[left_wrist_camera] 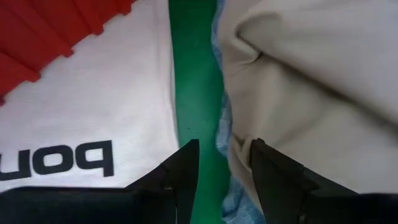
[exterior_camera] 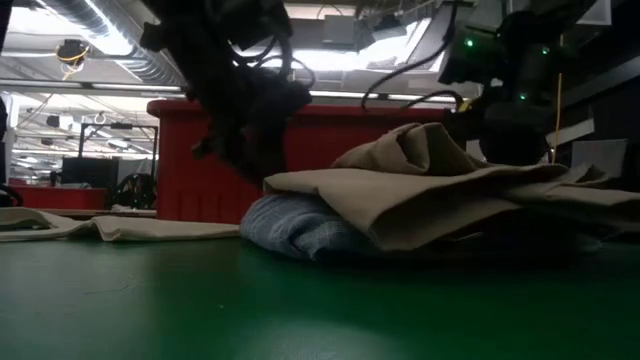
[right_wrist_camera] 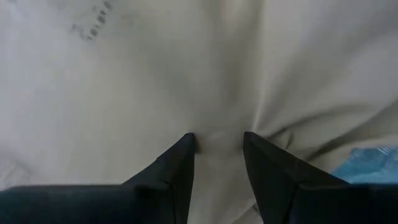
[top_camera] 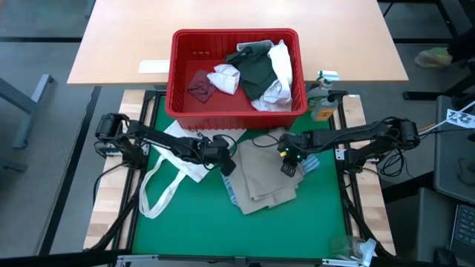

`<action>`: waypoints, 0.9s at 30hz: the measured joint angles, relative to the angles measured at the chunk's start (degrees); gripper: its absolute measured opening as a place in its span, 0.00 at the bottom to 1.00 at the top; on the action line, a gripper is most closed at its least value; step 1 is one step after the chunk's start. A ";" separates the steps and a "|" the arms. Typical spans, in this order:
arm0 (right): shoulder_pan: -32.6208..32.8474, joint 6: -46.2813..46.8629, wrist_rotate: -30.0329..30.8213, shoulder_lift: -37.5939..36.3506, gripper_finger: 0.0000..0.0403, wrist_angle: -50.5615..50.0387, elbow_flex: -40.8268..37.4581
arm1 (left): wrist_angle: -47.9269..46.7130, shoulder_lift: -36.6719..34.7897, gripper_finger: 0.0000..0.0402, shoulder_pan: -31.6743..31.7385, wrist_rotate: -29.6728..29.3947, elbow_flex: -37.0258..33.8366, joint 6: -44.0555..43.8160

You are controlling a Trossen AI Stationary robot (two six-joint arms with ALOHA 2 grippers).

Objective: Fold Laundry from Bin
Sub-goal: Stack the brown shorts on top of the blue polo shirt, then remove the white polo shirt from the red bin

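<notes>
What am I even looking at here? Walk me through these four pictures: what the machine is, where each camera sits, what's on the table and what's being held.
It is a robot with two dark arms at a green table, each ending in a two-finger gripper. One picture looks straight down, one looks level across the table, and two come from cameras on the wrists.

A tan shirt lies on a blue-striped cloth. A white tote bag lies beside them. Behind stands a red bin with more laundry.

The left gripper is at the tan shirt's edge, fingers apart with the cloth's edge between them. The right gripper presses down onto the shirt, fingers apart. Neither has clearly lifted anything.
</notes>
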 joint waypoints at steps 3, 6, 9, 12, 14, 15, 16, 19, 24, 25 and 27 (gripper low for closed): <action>0.23 0.30 -2.10 0.01 0.35 1.43 -0.83 | 0.26 0.00 0.35 0.08 -0.05 -0.03 3.05; 1.75 0.36 -2.53 -0.01 0.35 1.78 -0.68 | 0.36 -0.09 0.35 0.08 0.02 -0.03 5.62; 4.31 0.36 -2.90 -0.01 0.35 1.68 -0.18 | 0.36 -1.07 0.35 0.08 2.00 -0.03 7.23; 6.56 0.36 -3.15 -0.06 0.35 1.38 1.47 | 0.88 -3.20 0.35 0.08 5.82 -0.03 8.08; 7.62 0.35 -3.27 -0.10 0.35 1.39 3.37 | 2.05 -4.60 0.35 0.04 8.92 -0.03 9.11; 8.04 0.29 -3.27 -0.10 0.35 1.13 4.59 | 2.56 -5.42 0.35 -0.06 10.68 -0.03 9.61; 8.44 0.20 -3.27 -0.10 0.35 0.76 5.95 | 2.81 -6.15 0.35 -0.12 11.95 -0.03 10.12; 9.47 -0.39 -3.25 -0.14 0.35 -0.36 9.99 | 3.31 -8.35 0.35 -0.24 15.07 -0.03 10.39; 11.69 -0.42 -3.10 -0.16 0.35 -0.42 14.32 | 4.76 -10.18 0.35 -0.46 15.28 -0.03 10.33; 12.06 -0.43 -3.10 -0.16 0.35 -0.45 14.76 | 5.49 -10.19 0.35 -0.68 15.28 -0.03 10.38; 12.75 -0.45 -2.96 -0.16 0.35 -0.54 15.46 | 6.67 -10.19 0.35 -1.30 15.32 -0.03 10.36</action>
